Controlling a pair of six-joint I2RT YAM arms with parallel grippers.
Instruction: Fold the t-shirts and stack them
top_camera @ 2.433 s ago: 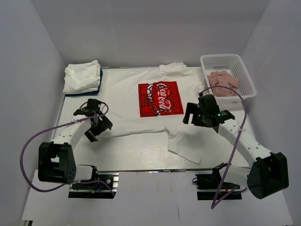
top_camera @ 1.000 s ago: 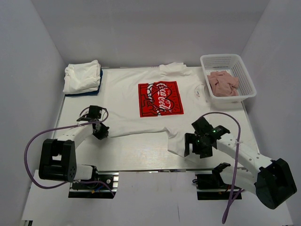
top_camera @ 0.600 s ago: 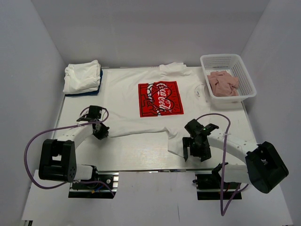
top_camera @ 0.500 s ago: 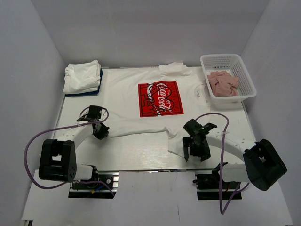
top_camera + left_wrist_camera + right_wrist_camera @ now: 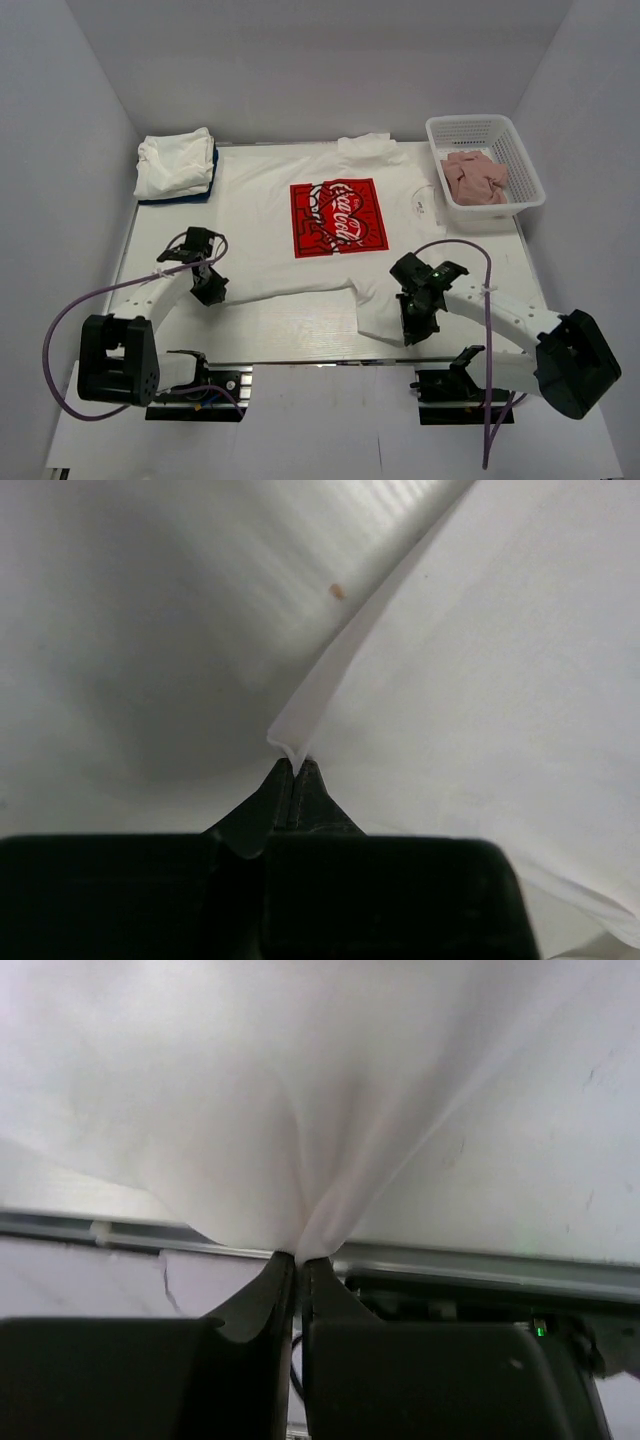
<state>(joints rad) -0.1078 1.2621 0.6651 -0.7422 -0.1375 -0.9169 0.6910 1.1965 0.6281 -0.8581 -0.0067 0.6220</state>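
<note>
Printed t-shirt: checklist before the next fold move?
1. The left gripper is shut on the printed t-shirt at its hem edge: ok.
2. The right gripper is shut on the near sleeve: ok.
3. Shirt body flat, print up: ok.
4. Near sleeve flat: not ok, bunched at the grip.
5. Layers pinched in each grip: cannot tell.
6. The folded bundle apart from the spread shirt: ok.

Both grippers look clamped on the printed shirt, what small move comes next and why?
Probably raise both a little together. The left gripper is shut on the near corner of the t-shirt, the right gripper on its near sleeve, and the rest lies flat, so lifting that edge clear of the table should let it fold toward the far side.
</note>
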